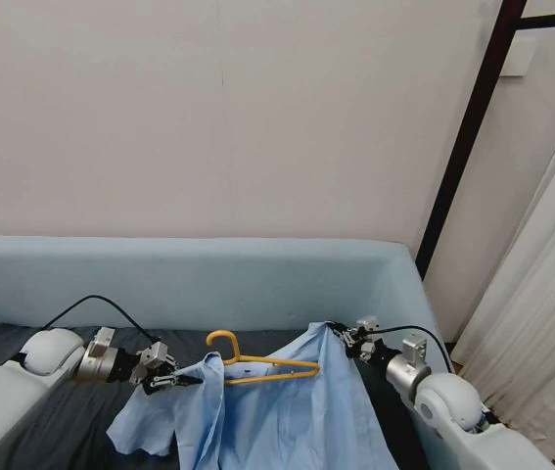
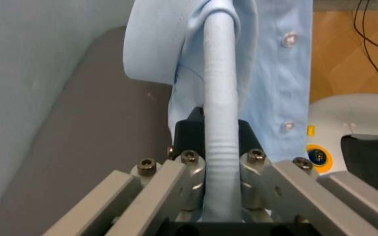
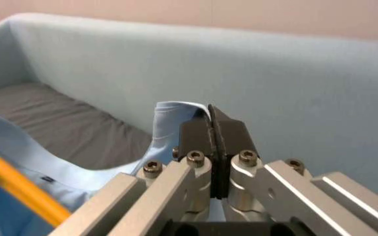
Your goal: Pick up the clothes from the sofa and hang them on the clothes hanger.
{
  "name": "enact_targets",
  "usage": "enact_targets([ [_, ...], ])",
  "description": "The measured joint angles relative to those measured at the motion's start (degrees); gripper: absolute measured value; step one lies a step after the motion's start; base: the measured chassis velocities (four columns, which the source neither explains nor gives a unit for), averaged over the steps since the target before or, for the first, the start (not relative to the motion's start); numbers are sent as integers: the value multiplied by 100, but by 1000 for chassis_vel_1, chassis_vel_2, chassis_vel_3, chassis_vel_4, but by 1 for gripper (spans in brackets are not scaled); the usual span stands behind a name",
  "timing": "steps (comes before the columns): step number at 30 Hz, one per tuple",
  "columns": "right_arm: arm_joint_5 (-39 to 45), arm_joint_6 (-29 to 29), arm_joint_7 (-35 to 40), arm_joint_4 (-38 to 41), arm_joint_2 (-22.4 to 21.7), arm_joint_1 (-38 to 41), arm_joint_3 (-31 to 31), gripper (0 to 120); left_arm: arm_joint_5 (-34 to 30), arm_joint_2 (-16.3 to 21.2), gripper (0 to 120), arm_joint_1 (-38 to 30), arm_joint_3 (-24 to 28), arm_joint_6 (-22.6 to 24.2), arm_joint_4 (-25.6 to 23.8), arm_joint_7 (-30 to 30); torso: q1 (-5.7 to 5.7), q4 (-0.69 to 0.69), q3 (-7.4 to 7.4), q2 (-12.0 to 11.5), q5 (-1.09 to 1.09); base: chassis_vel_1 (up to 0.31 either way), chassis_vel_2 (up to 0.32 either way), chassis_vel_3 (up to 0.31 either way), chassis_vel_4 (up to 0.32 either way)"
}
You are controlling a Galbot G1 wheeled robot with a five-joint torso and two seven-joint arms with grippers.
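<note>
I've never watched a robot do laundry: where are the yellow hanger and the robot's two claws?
yellow hanger [image 1: 277,364]: head view, on its upper bar.
left gripper [image 1: 172,380]: head view, between fingertips shut on the blue shirt [image 1: 287,421].
right gripper [image 1: 339,335]: head view, between fingertips shut on the blue shirt's edge.

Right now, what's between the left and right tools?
In the head view, the blue shirt spans from the left tool to the right tool, each shut on an edge of it, with the yellow hanger at its top edge.
</note>
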Motion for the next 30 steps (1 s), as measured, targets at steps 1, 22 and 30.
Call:
enact_targets([
  [1,1,3,29,162,-51,-69,63,0,17,-16,2,-42,20,0,21,4,0,1,0,0,0,0,0,0,0],
  [22,407,581,365,2165,-466,-956,257,0,-147,-666,2,-173,144,153,-126,-842,0,0,0,0,-1,0,0,0,0],
  [30,-85,977,185,1937,-249,-990,-238,0,-779,-615,2,-99,33,304,-708,-1005,0,2,0,-1,-1,0,0,0,0],
])
